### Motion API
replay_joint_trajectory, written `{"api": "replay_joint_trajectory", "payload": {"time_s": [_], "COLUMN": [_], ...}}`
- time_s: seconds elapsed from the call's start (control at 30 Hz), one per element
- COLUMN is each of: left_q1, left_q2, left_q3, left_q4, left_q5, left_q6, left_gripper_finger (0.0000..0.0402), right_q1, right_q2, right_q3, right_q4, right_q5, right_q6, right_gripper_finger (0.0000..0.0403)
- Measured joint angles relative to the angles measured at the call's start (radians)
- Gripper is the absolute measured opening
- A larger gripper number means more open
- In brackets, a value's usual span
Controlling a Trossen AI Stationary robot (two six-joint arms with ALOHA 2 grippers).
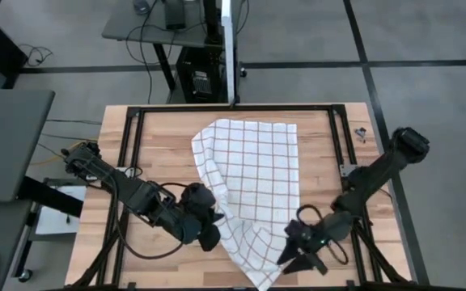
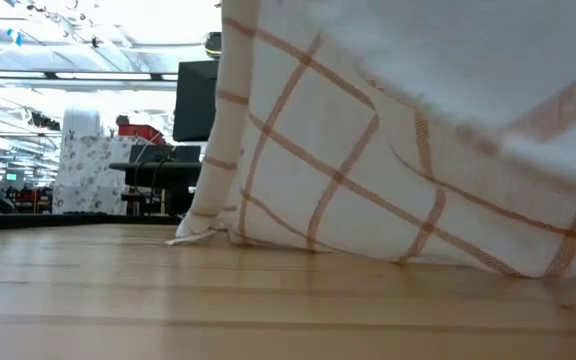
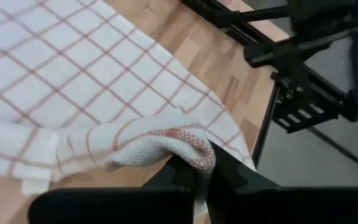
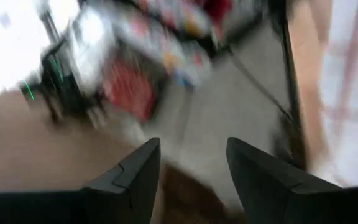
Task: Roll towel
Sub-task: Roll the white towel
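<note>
Left wrist view: left tool [image 3: 199, 180] pinching towel [image 3: 92, 81]

The left gripper [image 3: 202, 177] is pinching a bunched, folded edge of the white cotton towel with thin red-brown checks [image 3: 73, 74] between its dark fingers [image 3: 229, 177], jaws closed tight on the cloth. The rest of the towel is lying spread over the pale wooden tabletop [image 3: 204, 46]. Beyond it, a black metal frame [image 3: 297, 93] is running along the table's edge.
</note>
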Motion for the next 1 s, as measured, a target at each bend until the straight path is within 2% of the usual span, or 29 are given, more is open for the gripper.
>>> {"api": "replay_joint_trajectory", "payload": {"time_s": [0.1, 0.17, 0.33, 0.4, 0.5, 0.67, 1.0], "left_q1": [0.009, 0.014, 0.014, 0.014, 0.016, 0.021, 0.022], "left_q2": [0.0, 0.0, 0.0, 0.0, 0.0, 0.0, 0.0], "left_q3": [0.0, 0.0, 0.0, 0.0, 0.0, 0.0, 0.0], "left_q4": [0.002, 0.002, 0.003, 0.003, 0.003, -0.002, -0.002], "left_q5": [0.047, 0.072, 0.121, 0.128, 0.129, 0.141, 0.145], "left_q6": [0.043, 0.065, 0.099, 0.112, 0.131, 0.14, 0.147], "left_gripper_finger": [0.0, 0.0, 0.0, 0.0, 0.0, 0.0, 0.0], "right_q1": [0.057, 0.105, 0.154, 0.156, 0.173, 0.168, 0.181], "right_q2": [0.096, 0.165, 0.31, 0.359, 0.432, 0.558, 0.755], "right_q3": [0.101, 0.213, 0.503, 0.604, 0.701, 0.742, 0.808], "right_q4": [-0.019, -0.131, -0.631, -0.863, -1.05, -1.056, -0.958], "right_q5": [0.028, 0.053, 0.127, 0.193, 0.323, 0.401, 0.383], "right_q6": [-0.003, -0.031, -0.092, -0.103, -0.14, -0.141, -0.054], "right_gripper_finger": [0.018, 0.018, 0.0191, 0.0199, 0.0209, 0.022, 0.0221]}}
